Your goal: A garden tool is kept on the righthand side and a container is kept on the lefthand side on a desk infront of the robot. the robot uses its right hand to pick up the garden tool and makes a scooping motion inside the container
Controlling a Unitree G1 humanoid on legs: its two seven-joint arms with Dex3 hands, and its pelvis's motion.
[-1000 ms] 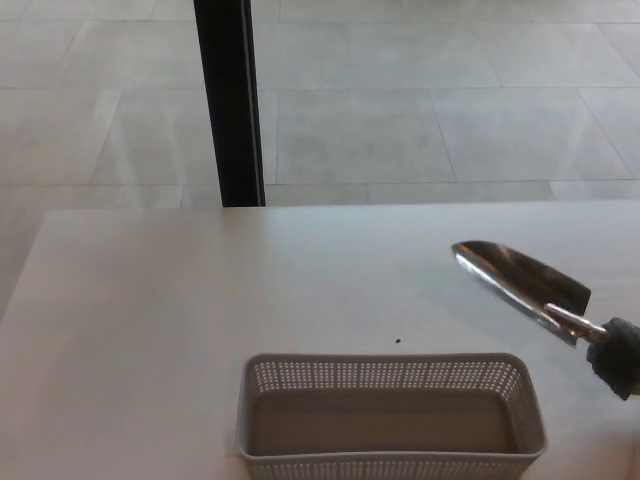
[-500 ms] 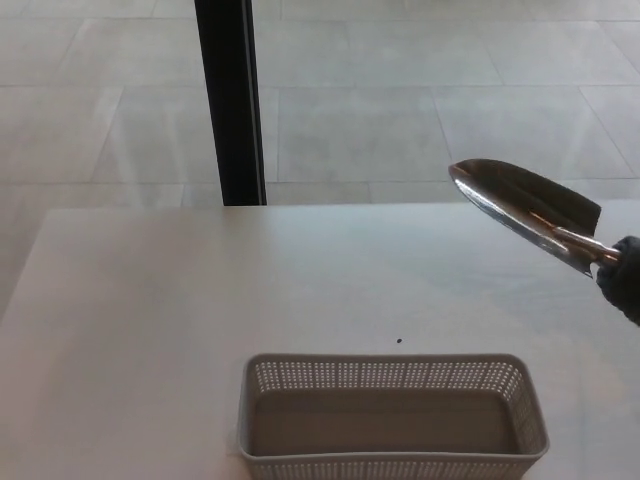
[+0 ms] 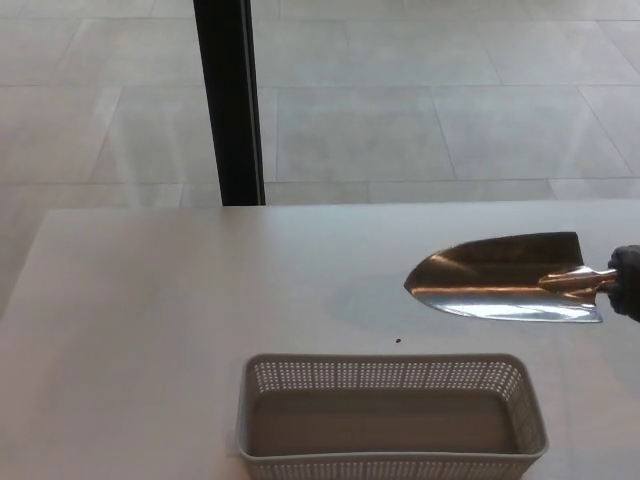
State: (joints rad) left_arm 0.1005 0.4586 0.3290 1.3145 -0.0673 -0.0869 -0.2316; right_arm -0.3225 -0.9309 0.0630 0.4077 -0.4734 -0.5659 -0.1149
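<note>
A shiny metal garden trowel hangs above the white desk at the right, its blade lying flat and pointing left. My right hand shows only as a black sliver at the right edge, holding the trowel by its handle. A grey perforated basket stands at the front middle of the desk, below and left of the blade; nothing shows inside it. The trowel is above the desk, outside the basket. My left hand is out of the picture.
A black vertical post rises behind the desk's far edge at left of centre. Beyond it lies a grey tiled floor. A tiny dark speck sits on the desk just behind the basket.
The trowel rose higher above the desk, then came down and left while its blade turned from tilted to flat, pointing left. The basket has not moved.
</note>
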